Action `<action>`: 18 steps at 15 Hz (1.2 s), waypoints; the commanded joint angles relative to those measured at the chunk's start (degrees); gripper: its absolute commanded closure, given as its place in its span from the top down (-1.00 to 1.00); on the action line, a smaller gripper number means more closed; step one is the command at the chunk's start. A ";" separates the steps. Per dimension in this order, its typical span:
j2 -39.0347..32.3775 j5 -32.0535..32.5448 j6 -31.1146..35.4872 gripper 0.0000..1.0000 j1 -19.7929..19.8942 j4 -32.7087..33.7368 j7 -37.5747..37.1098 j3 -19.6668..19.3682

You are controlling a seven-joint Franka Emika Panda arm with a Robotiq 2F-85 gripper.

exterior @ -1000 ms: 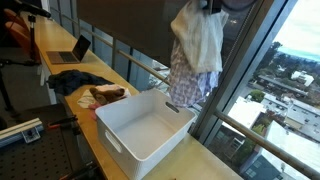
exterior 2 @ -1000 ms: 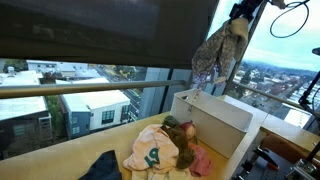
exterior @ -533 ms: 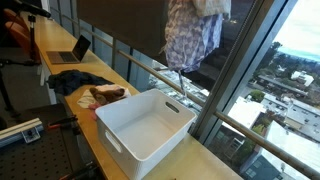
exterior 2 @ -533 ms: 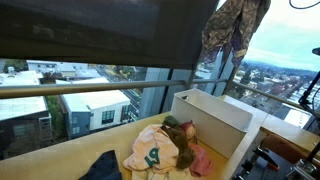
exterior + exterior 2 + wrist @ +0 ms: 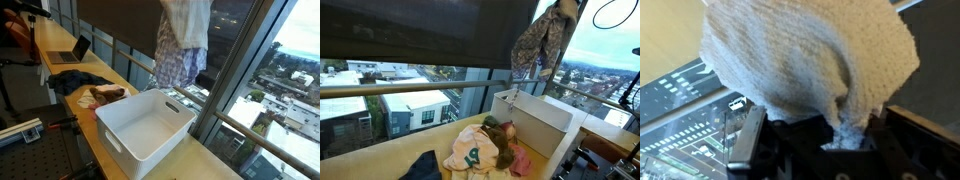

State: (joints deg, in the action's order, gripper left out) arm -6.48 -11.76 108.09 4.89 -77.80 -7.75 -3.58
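I have the cloth bundle (image 5: pixel 184 45), a pale towel-like piece with a checked one hanging below it, dangling high in the air. In both exterior views it hangs clear of the rim of the white bin (image 5: pixel 150 140), over or just past its window-side edge; I cannot tell which. In the wrist view the gripper (image 5: pixel 825 140) is clamped tight on the top of the pale cloth, which spills over its fingers. As I judge it, the lift is done, but the bundle is not set down and none of it is in the bin. Beside the bin a pile of clothes (image 5: pixel 480 148) lies on the table (image 5: pixel 200 160), with a laptop (image 5: pixel 70 50) farther along.
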 commanded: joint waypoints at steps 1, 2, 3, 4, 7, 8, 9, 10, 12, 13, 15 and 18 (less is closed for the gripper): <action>3.19 -2.73 3.52 -1.00 -0.99 -10.89 2.59 1.39; 3.50 -2.67 4.07 -1.00 -1.47 -12.81 2.72 1.78; 3.69 -2.48 4.25 -1.00 -1.83 -14.02 2.86 2.14; 3.93 -2.32 4.20 -1.00 -2.29 -14.79 2.98 2.28; 4.88 -1.68 3.07 -1.00 -3.15 -14.30 2.87 2.68; 5.36 -1.42 2.22 -1.00 -3.27 -12.78 2.76 2.70; 5.90 -1.27 1.55 -1.00 -3.33 -11.46 2.70 2.63; 6.65 -1.18 1.17 -1.00 -3.35 -10.38 2.73 2.51; 7.63 -1.26 0.52 -1.00 -3.19 -7.93 2.94 2.22; 7.68 -1.36 0.54 -1.00 -3.10 -6.84 3.14 2.04; 7.82 -1.61 0.17 -1.00 -2.91 -4.91 3.37 1.67; 7.31 -1.71 0.56 -1.00 -2.77 -3.62 3.63 1.37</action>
State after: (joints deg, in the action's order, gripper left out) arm 1.77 -12.85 109.29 1.85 -83.84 -5.74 -1.75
